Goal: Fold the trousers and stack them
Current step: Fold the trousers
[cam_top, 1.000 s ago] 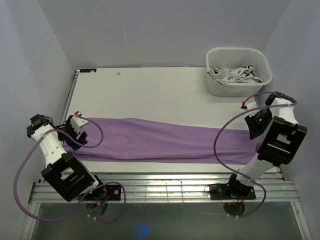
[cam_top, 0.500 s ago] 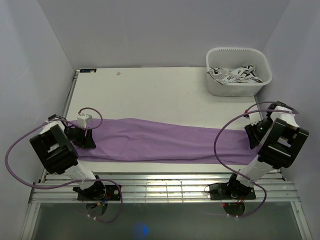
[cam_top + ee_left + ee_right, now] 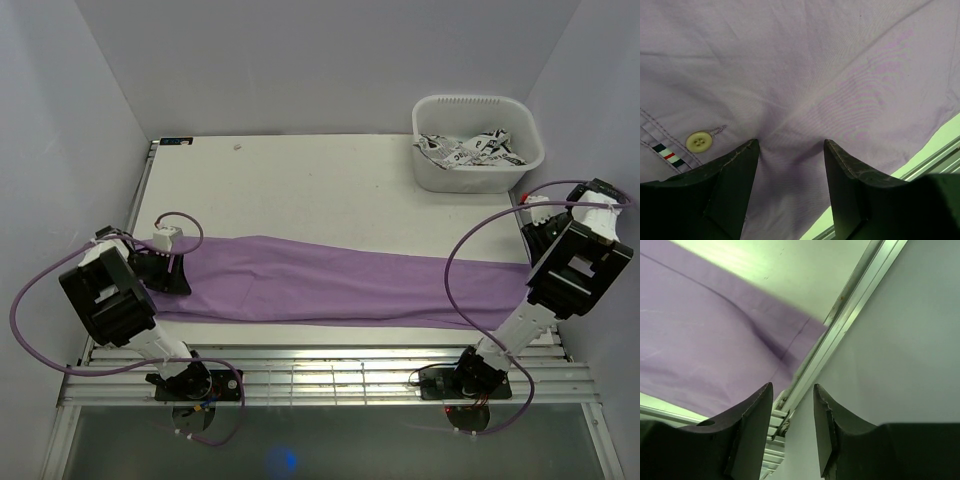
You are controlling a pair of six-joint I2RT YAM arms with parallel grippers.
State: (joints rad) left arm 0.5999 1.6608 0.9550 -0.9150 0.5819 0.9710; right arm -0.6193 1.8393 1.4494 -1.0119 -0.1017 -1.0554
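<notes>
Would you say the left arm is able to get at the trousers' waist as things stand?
Probably yes: the left gripper is open right over the trousers at the waist, button alongside, nothing between.

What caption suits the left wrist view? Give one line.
Left gripper, open, over the lilac trousers beside their back-pocket button.

Left claw (image 3: pixel 790 145) low, jaws apart; right claw (image 3: pixel 793 387) aloft, jaws apart.

One pair of lilac trousers (image 3: pixel 330 285), one pocket button (image 3: pixel 699 141), one white tub (image 3: pixel 470 178), two robot arms (image 3: pixel 115 300) (image 3: pixel 565 280)
</notes>
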